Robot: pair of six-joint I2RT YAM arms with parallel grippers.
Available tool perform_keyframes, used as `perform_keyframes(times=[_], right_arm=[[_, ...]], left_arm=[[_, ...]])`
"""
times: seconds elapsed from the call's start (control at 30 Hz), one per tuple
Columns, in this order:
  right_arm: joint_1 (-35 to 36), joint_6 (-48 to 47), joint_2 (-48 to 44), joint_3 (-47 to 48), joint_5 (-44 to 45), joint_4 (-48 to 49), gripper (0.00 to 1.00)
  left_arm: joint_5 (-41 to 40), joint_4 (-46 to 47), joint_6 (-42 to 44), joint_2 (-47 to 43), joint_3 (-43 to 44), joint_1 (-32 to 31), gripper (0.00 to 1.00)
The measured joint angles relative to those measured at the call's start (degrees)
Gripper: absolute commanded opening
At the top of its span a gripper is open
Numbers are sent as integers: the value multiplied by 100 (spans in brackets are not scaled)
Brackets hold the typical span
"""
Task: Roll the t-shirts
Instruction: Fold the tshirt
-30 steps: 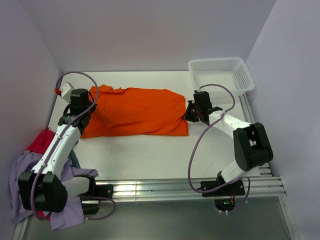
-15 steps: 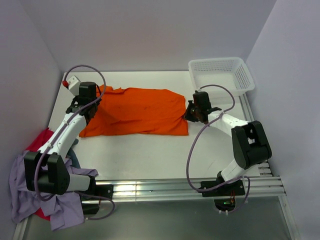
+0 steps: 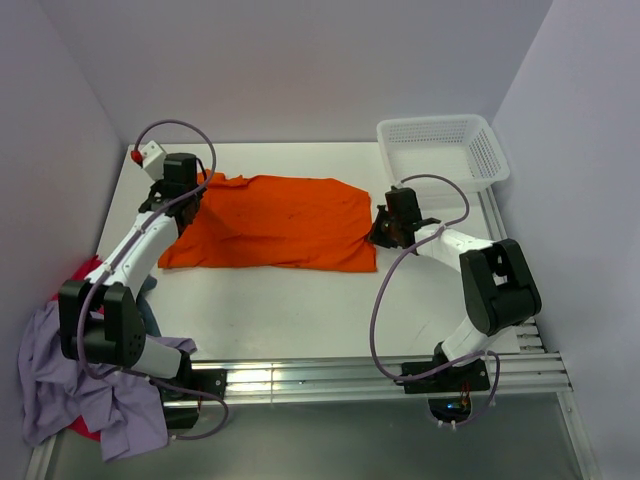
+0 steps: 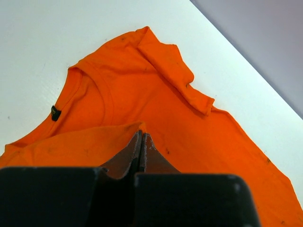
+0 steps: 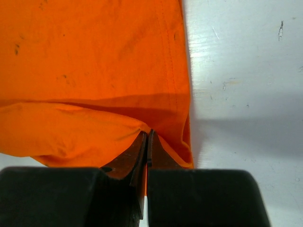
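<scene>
The bright orange t-shirt (image 3: 270, 222) lies spread flat across the white table, collar end at the left and hem at the right. My left gripper (image 3: 185, 196) is shut on a raised fold of orange cloth near the collar (image 4: 90, 80); the pinch shows at the left gripper (image 4: 141, 135). My right gripper (image 3: 379, 231) is shut on the shirt's hem edge, with cloth bunched up at the right gripper (image 5: 147, 135). A folded sleeve (image 4: 177, 78) lies beyond the left jaws. Lavender (image 3: 60, 375), red (image 3: 84, 274) and grey-blue (image 3: 150, 316) t-shirts lie heaped at the near left.
A white perforated basket (image 3: 490, 160) stands at the far right corner, just behind the right arm. Purple walls close in the table on the left, back and right. A metal rail (image 3: 330, 375) runs along the near edge by the arm bases.
My left gripper has swung toward the back wall, carrying the shirt's collar end with it. The right gripper has stayed almost still on the hem.
</scene>
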Motion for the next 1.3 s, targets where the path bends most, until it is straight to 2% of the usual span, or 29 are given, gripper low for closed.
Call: perform_keyframes(times=[0.5,0.9,1.0,1.03,1.1,1.13,1.17,1.2,1.23,1.3], right_arm=[[-28,17,-7,-15,-22,28,0],[-37,17,109,24,-50,13,2],[-37,20,109,26,-46,4,10],[-35,15,109,26,-46,2,25],[-37,11,109,26,-46,-2,34],[-37,20,109,26,-37,-11,42],[-37,39,109,26,-26,-20,46],[-37,33,103,26,-17,-24,49],[-37,26,83,26,-13,-35,52],[-37,37,-20,-7,4,-57,55]], left_arm=[[-2,7,264,551,713,0,0],[-170,-2,400,1467,1217,0,0],[-151,63,439,1707,1355,0,1],[-144,74,468,1762,1379,0,7],[-74,46,549,1899,1484,0,18],[-17,13,623,1978,1576,0,33],[35,-7,723,2055,1674,0,72],[90,4,817,2111,1744,0,87],[136,22,848,2124,1762,0,93],[197,52,935,2122,1762,0,95]])
